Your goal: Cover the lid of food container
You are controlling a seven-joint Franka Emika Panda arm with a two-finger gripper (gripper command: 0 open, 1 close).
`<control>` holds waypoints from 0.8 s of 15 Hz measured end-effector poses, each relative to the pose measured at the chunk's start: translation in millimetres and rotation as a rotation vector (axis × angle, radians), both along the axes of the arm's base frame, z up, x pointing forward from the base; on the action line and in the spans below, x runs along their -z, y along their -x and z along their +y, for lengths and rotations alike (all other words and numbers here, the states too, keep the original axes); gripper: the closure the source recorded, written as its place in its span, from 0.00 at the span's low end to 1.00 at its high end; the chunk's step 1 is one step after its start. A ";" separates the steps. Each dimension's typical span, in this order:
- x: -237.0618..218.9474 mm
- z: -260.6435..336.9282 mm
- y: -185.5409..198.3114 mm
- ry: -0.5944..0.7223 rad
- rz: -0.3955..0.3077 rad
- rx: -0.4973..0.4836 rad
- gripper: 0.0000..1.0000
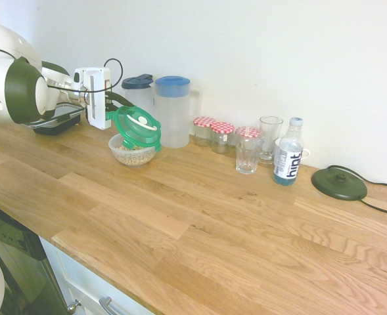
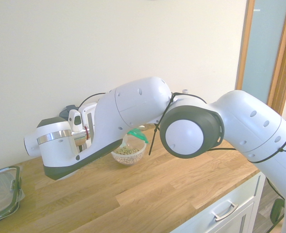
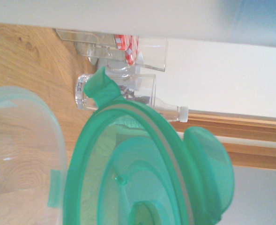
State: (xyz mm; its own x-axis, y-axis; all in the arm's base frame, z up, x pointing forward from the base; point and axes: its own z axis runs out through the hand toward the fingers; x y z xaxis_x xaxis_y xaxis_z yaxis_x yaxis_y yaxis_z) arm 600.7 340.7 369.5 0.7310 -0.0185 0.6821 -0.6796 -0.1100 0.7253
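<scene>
Pincer gripping lid, tilted over food container

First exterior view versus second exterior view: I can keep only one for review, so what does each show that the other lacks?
Only the first shows the green lid whole, tilted above the bowl at the gripper, plus two jugs, the jars, glasses, a bottle and a dark round base. Only the second shows a wooden door frame; there the arm hides nearly all of the lid. Both share the bowl with beige food, the wooden counter and the arm.
</scene>
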 end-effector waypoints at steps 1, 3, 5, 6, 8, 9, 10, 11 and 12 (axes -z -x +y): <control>0.9 3.9 2.4 -0.008 0.006 -0.006 0.00; 4.2 11.6 7.2 -0.036 0.027 -0.017 0.00; 7.3 17.1 10.3 -0.072 0.047 -0.023 0.00; 7.3 19.4 11.8 -0.090 0.057 -0.021 0.00; 6.9 24.2 15.1 -0.126 0.073 -0.017 0.00; 6.5 26.0 16.4 -0.141 0.080 -0.015 0.00; 5.3 27.6 17.3 -0.156 0.085 -0.012 0.00; 4.4 29.4 18.7 -0.175 0.093 -0.006 0.00; 3.6 31.7 20.5 -0.198 0.103 0.001 0.00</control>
State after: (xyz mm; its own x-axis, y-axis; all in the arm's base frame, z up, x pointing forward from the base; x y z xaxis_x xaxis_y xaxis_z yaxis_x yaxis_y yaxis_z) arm 580.2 372.4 365.9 0.7965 -0.1454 0.5869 -0.6033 -0.2566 0.7551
